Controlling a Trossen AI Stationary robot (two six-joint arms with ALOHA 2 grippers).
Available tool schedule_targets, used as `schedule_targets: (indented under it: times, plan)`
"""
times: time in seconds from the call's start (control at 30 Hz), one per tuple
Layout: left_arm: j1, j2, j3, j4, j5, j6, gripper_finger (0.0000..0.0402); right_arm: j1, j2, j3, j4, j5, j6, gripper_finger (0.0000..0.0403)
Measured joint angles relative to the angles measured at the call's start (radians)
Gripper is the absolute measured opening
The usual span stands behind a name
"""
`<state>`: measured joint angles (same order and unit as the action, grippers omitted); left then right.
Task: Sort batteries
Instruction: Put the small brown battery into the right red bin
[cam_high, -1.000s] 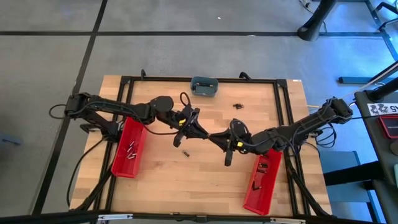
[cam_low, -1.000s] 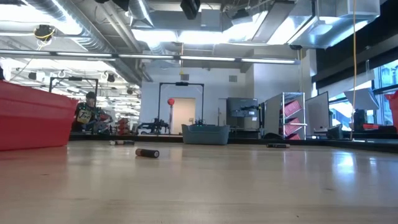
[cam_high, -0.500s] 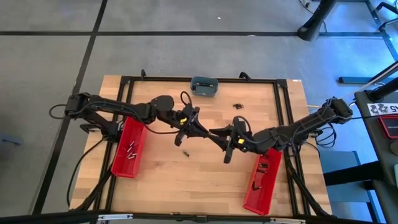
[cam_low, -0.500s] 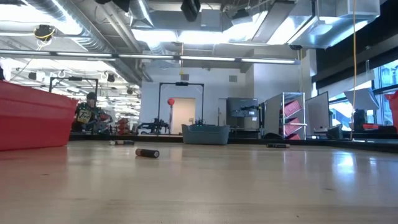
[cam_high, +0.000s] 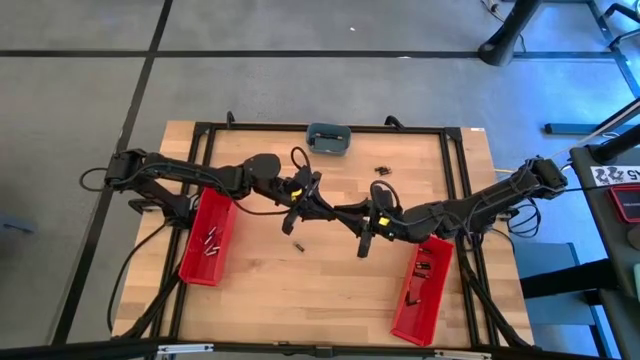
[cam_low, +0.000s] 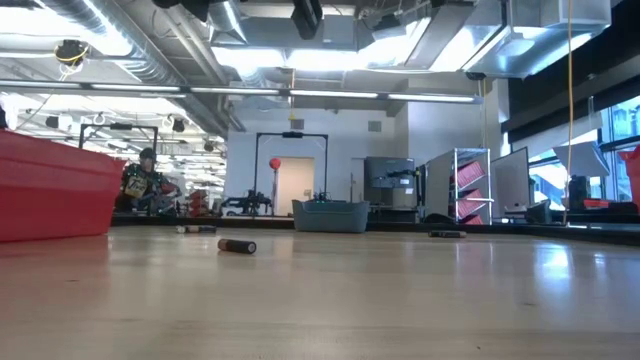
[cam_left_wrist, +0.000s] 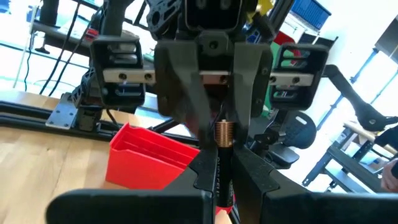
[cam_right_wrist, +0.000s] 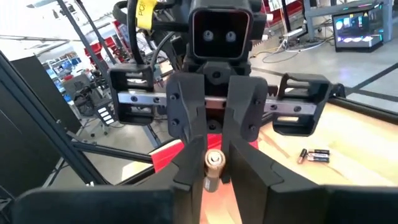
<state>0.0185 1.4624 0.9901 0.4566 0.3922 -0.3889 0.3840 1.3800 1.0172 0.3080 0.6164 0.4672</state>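
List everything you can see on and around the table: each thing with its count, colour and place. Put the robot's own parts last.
table: one, light wood, under a black frame.
red bins: two, one at the table's left edge, one at its right edge; each holds several batteries.
dish: one, grey-blue, middle of the far edge.
loose batteries: a few, dark, right of the dish.
lone battery: one, dark, mid-table below the grippers.
held battery: one, dark with a brassy tip, between the two grippers.
person: one, far off in the room behind.
left gripper: mid-table, shut on the held battery.
right gripper: mid-table, facing the left gripper at the same battery.
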Motion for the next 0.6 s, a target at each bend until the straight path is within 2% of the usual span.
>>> schedule_targets:
  times: [0.17, 0.37, 0.5, 0.6]
  plan:
    - [0.000, 0.000, 0.000, 0.000, 0.000, 0.000, 0.0021, 0.002, -0.001, 0.000, -0.018, -0.019, 0.005, 0.0088]
    - [0.000, 0.000, 0.000, -0.002, -0.002, -0.004, 0.0021, 0.002, -0.002, 0.000, -0.017, -0.054, 0.005, 0.0023]
    - [-0.001, 0.000, 0.000, -0.001, -0.010, -0.008, 0.0026, 0.002, -0.002, 0.000, -0.017, -0.041, 0.007, 0.0024]
    - [0.000, 0.000, 0.000, -0.001, -0.019, -0.009, 0.0054, 0.002, -0.014, 0.000, -0.026, -0.026, 0.008, 0.0023]
